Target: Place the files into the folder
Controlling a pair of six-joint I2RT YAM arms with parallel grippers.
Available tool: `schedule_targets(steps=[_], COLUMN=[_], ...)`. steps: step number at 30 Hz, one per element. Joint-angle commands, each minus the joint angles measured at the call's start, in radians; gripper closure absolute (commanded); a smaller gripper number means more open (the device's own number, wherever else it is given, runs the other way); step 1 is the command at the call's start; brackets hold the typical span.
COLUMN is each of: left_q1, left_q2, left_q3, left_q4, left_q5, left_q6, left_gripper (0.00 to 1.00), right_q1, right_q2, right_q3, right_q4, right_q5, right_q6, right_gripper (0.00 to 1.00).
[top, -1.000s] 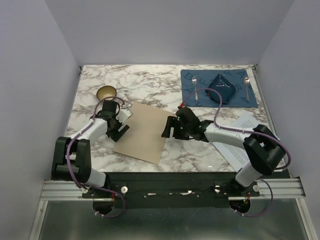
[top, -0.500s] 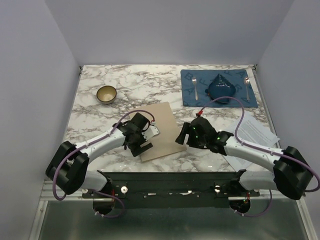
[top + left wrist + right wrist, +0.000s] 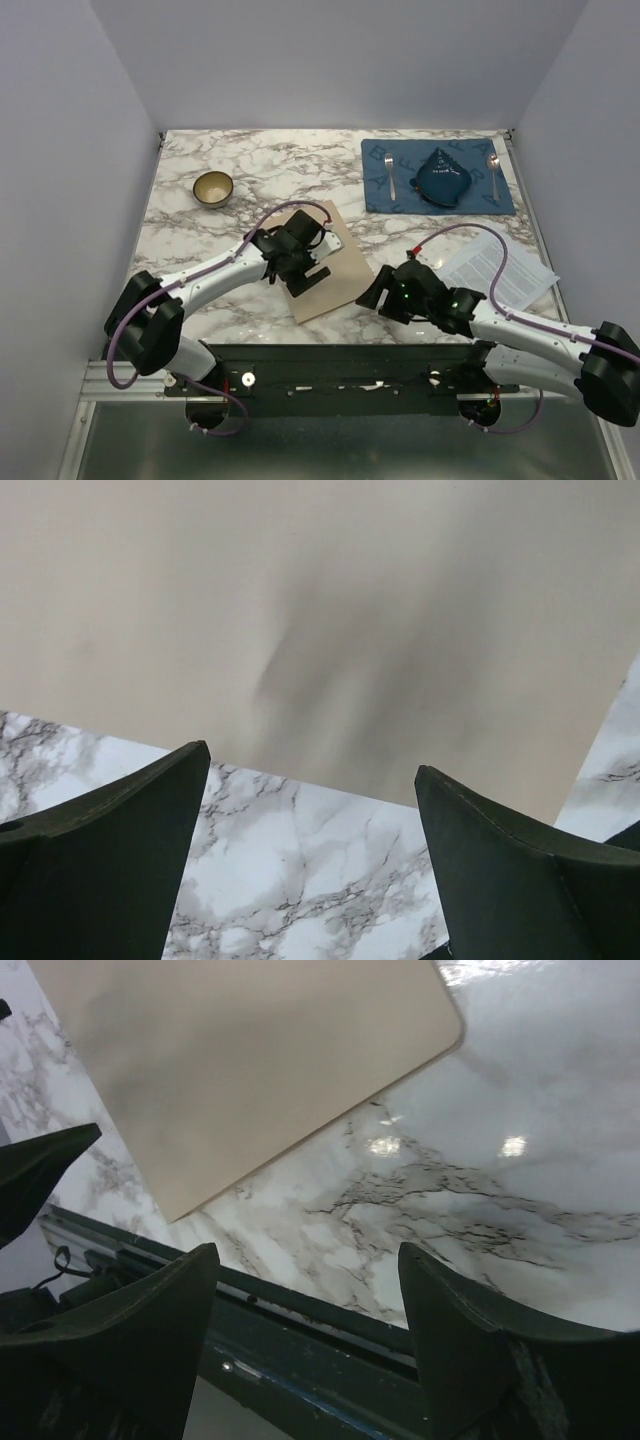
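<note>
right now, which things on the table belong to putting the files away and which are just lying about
For the job:
folder
files

Lying about:
bowl
blue placemat
folded dark cloth
spoon
fork

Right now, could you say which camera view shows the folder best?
Top external: the folder lies nearly whole, the left arm crossing it. Left wrist shows a broad part of it; right wrist, one rounded corner.

Bright, even light; glare spots on tabletop [image 3: 560, 1110] (soft shadows)
</note>
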Motion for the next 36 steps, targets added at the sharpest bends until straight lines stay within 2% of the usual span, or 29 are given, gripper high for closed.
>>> schedule_targets(steps=[1,5,9,16,23,29,35,36], left_q1=[0.059,0.252,0.312,0.337,0.370,0.398,0.403,0.403], left_q2=[-0.076,-0.052,-0.018,0.065,0.256,0.347,0.412,0.422], left_q3=[0.034,0.080,0.064,0.070,0.202,0.258,0.294,0.298], left_q4=[0.001,0.039,0.138,0.284,0.300,0.334,0.329,0.315], left_q5=[-0.110,-0.156,-0.277,-0.345,-0.458,-0.558,-0.546,-0.503], left_q6=[-0.018,-0.047,-0.059,-0.093,-0.135,-0.122,-0.112,-0.104], left_gripper=[0.01,0.01,0.01,0.01,0.01,0.01,0.01,0.02], right_q1=[0.037,0.049,0.049,0.057,0.057,0.055,0.057,0.057], right_q2=[0.057,0.146,0.241,0.327,0.399,0.441,0.462,0.465], right_q3=[0.027,0.029,0.018,-0.043,-0.074,-0.130,-0.153,-0.169], right_q4=[0.137,0.237,0.359,0.502,0.614,0.747,0.832,0.850], right_q5=[-0.020,-0.038,-0.084,-0.117,-0.134,-0.135,-0.132,-0.131], right_q6=[0.083,0.112,0.155,0.242,0.305,0.359,0.386,0.392], right_gripper=[0.20,0.20,0.22,0.27,0.30,0.32,0.34,0.34])
